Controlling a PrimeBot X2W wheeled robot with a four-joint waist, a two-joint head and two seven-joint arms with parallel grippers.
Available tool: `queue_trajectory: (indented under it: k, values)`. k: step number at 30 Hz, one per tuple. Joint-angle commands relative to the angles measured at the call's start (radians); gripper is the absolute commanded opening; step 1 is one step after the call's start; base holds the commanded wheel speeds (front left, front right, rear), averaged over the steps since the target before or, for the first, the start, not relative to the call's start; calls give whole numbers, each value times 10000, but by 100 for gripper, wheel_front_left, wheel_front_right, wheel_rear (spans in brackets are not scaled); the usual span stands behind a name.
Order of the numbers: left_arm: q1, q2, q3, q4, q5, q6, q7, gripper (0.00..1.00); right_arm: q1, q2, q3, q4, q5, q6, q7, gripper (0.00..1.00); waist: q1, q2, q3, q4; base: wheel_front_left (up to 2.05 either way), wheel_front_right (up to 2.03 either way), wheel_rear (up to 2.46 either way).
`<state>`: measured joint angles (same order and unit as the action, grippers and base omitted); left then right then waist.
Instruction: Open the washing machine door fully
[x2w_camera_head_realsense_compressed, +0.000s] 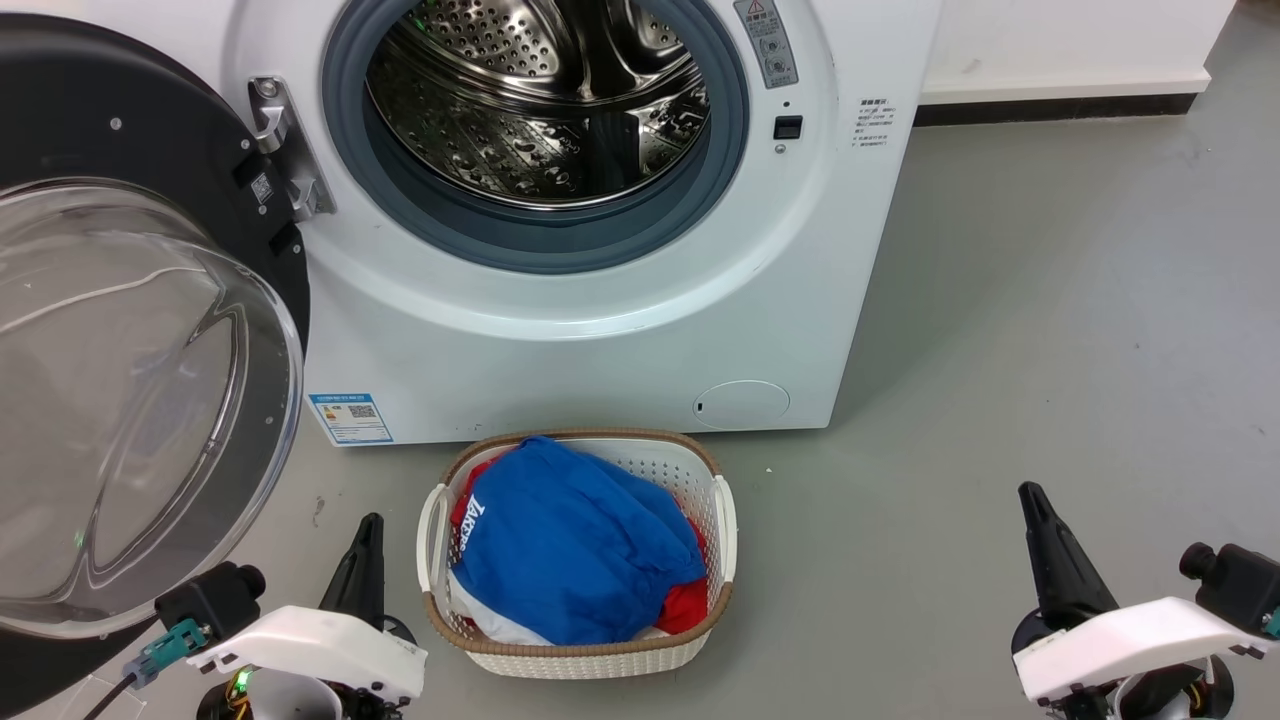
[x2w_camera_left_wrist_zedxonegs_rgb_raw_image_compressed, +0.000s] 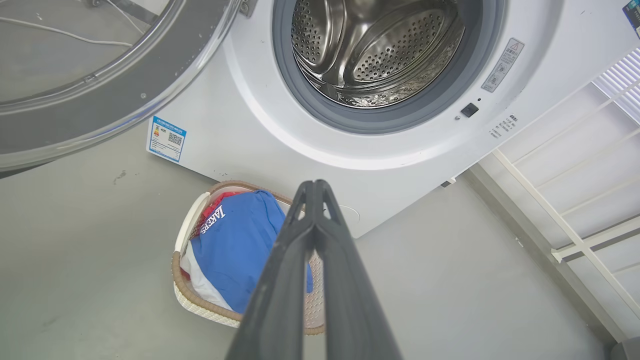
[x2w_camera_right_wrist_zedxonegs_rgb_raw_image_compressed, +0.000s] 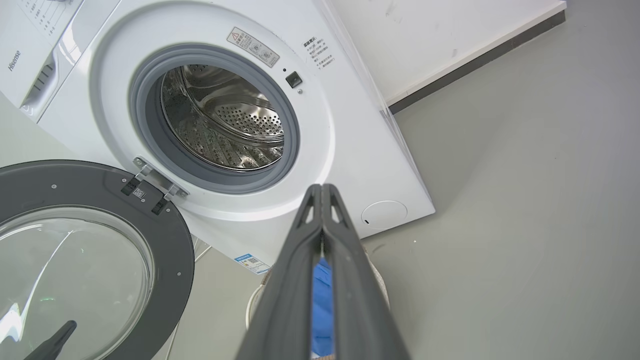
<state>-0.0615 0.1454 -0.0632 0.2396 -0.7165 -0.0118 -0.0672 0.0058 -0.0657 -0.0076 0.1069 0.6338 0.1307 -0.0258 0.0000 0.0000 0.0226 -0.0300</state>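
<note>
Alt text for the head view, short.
The washing machine door hangs wide open at left of the washing machine, exposing its steel drum. A laundry basket of blue and red clothes sits on the floor in front, between the left gripper and right gripper.

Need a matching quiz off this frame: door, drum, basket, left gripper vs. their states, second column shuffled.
Things:
1. washing machine door
2. drum
3. laundry basket
4. left gripper

States:
A. holds blue and red clothes
B. shut, holding nothing
C. swung open to the left of the machine front
D. bare perforated steel

Pairs: 1-C; 2-D; 3-A; 4-B
</note>
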Motion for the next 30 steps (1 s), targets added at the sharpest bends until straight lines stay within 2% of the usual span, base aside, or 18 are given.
queue_trajectory:
  k: [1, 30]
  values:
    - [-267, -22, 102, -127, -358, -92, 57, 0, -262, -94, -29, -54, 424, 2, 19, 0, 0, 0, -3, 5, 0, 0, 0]
    - [-398, -401, 787, -62, -3797, -541, 765, 0, -632, -154, -242, 497, 4354, 1, 414, 0, 0, 0, -61, 94, 0, 0, 0]
